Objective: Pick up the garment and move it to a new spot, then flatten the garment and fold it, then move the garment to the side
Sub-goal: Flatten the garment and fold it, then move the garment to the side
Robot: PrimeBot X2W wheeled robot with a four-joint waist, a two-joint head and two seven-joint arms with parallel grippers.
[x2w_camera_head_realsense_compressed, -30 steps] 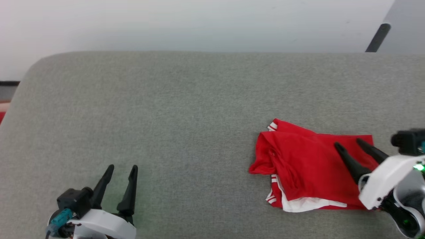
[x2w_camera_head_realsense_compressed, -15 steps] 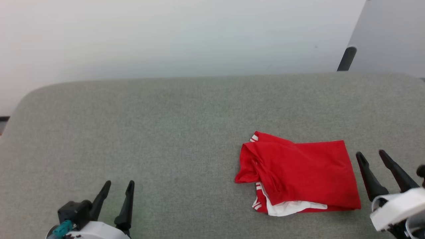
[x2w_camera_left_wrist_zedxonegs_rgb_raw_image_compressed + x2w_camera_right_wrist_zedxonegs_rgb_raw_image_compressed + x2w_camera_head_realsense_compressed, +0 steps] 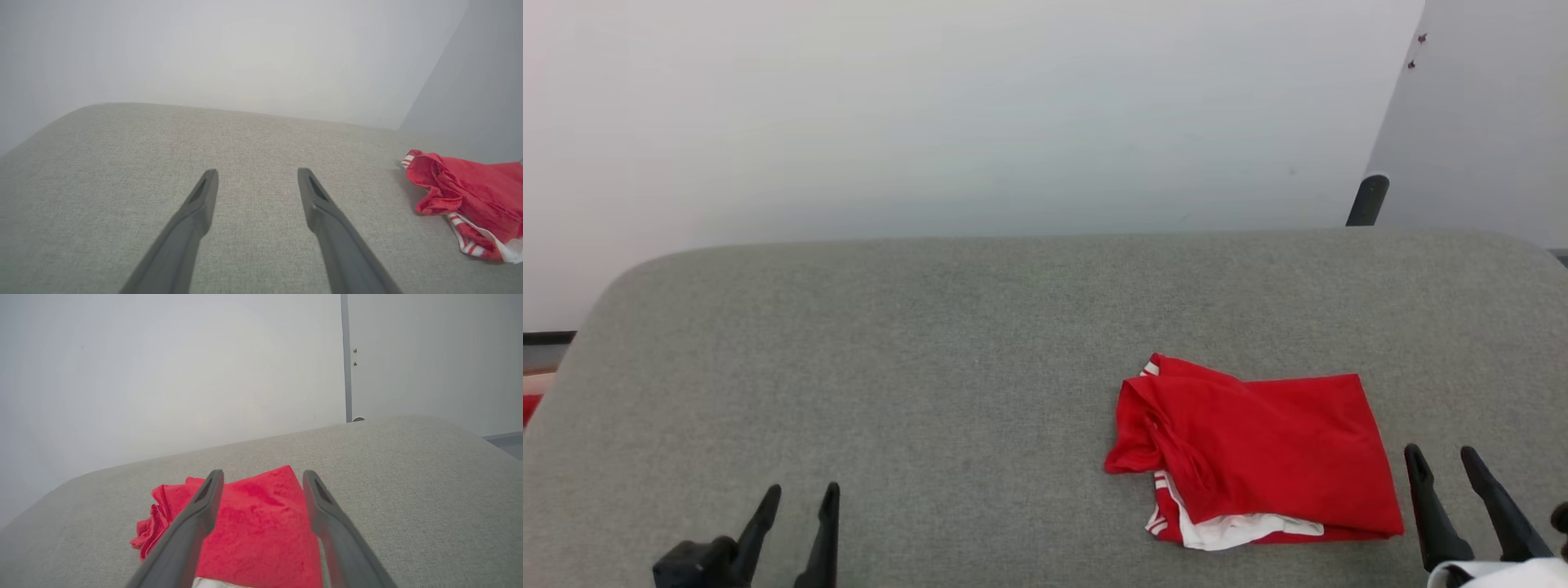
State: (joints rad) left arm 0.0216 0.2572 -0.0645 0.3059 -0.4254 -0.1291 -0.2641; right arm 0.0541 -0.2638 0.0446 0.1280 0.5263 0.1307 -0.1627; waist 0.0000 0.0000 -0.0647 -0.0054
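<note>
Red shirt (image 3: pixel 1258 445) lies folded, white edge peeking out; right gripper (image 3: pixel 1441 451), over it a second ago, now beside it; it and left gripper (image 3: pixel 801 488) gape empty

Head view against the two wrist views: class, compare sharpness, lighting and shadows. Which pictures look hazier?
Head view: even, soft light, crisp weave on the grey fabric surface, thin shadow under the garment along its near edge. Left wrist view: milky, washed-out wall, left fingers soft-edged. Right wrist view: equally milky, right fingers blurred close up, no glare.
</note>
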